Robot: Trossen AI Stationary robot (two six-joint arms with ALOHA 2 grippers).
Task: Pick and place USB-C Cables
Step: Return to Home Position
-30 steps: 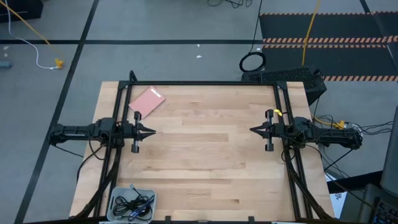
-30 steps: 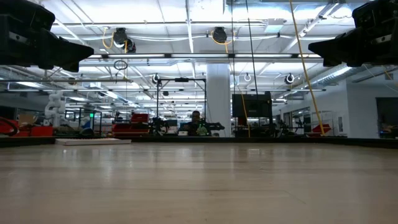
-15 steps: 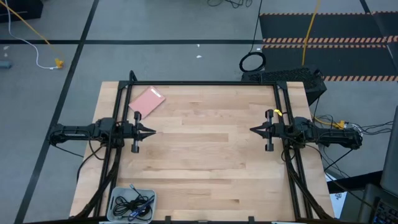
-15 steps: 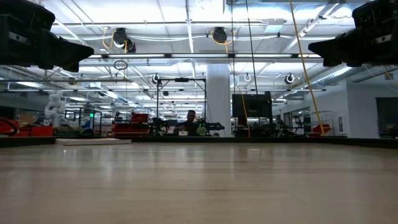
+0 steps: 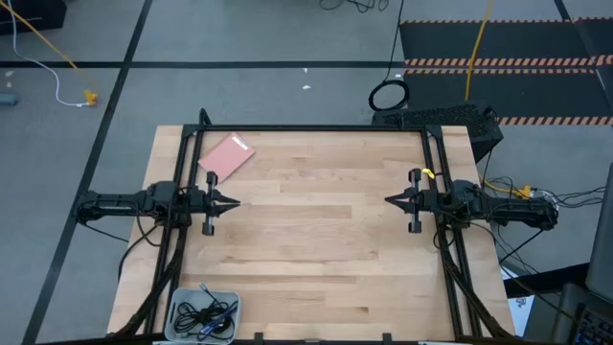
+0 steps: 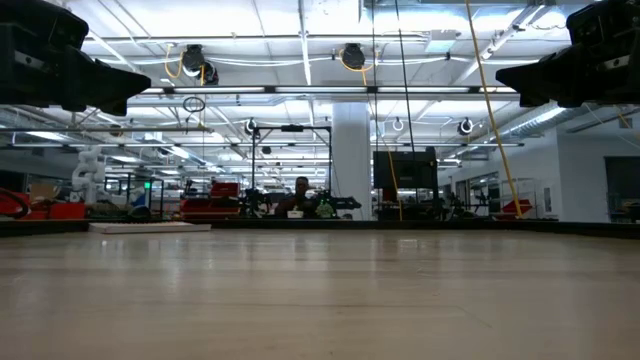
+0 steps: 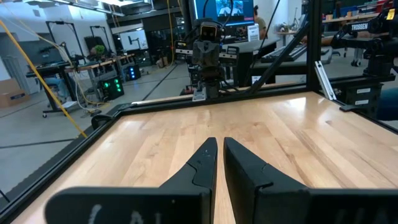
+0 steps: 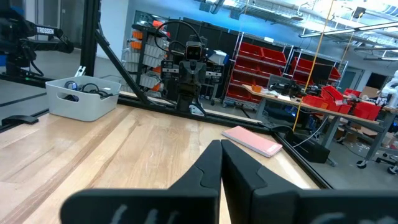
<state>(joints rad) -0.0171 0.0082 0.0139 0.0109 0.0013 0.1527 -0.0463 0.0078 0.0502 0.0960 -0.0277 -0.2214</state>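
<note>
Lying binned, light, limp USB-C Cables (image 5: 203, 314) are probably inviting mid-coil pinches; left gripper (image 5: 235, 202), right gripper (image 5: 390, 200) are hovering, jaws together.

USB-C Cables (image 5: 203, 315) lie tangled in white bin (image 5: 227, 296).

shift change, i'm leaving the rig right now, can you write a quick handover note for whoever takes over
Left end effector: shut, empty, above the table on its left side.
Right end effector: shut, empty, above the right side, facing it.
USB-C cables: black and blue tangle in the white bin, bottom-left table corner in the high view.
Done: no cable lies loose on the table.
Left: nothing to pick; pink card lies apart.
</note>
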